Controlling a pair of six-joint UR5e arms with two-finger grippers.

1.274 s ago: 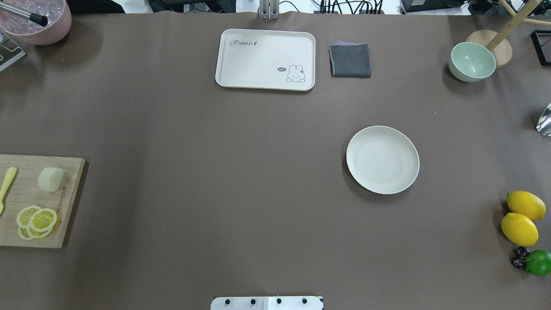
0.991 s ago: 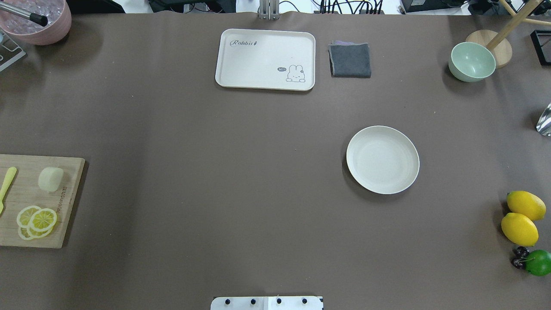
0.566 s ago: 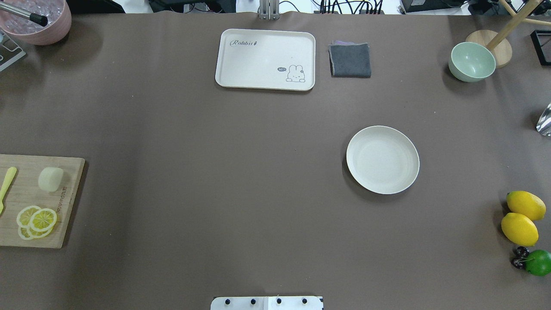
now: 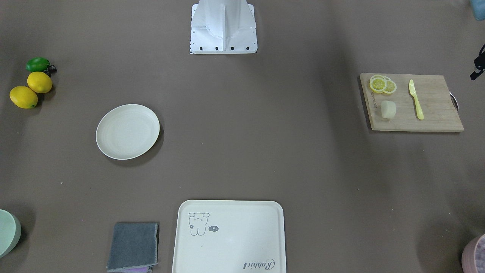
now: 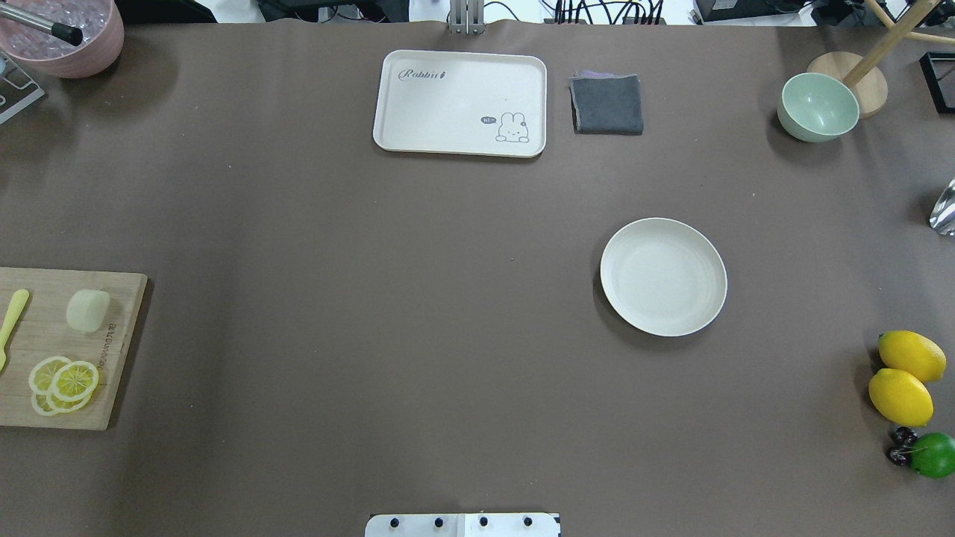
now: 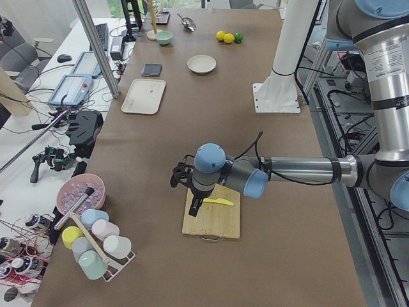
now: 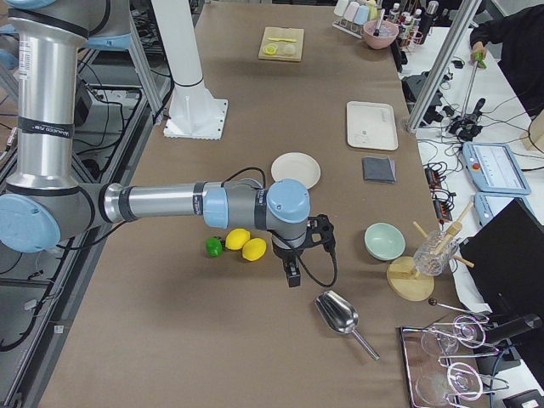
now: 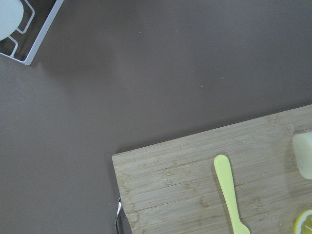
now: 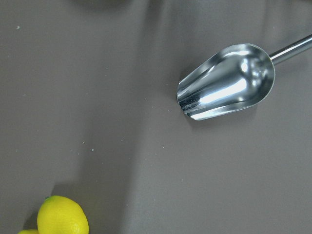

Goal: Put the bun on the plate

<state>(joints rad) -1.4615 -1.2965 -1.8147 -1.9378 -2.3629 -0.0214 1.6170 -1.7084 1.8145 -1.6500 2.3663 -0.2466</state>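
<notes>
Lying on the board (image 5: pixel 45 339), the bun (image 5: pixel 88 310) looks pale, smooth; left gripper (image 6: pixel 193 206) and right gripper (image 7: pixel 291 276) are wide open.

You have the left arm (image 6: pixel 300 169) stretched out level, forearm horizontal, its wrist turned so the left end effector (image 6: pixel 193 208) hangs pointing straight down. The right arm (image 7: pixel 161 202) sits in the same pose, right end effector (image 7: pixel 292 274) pointing down too. Both have their jaws wide open.
</notes>
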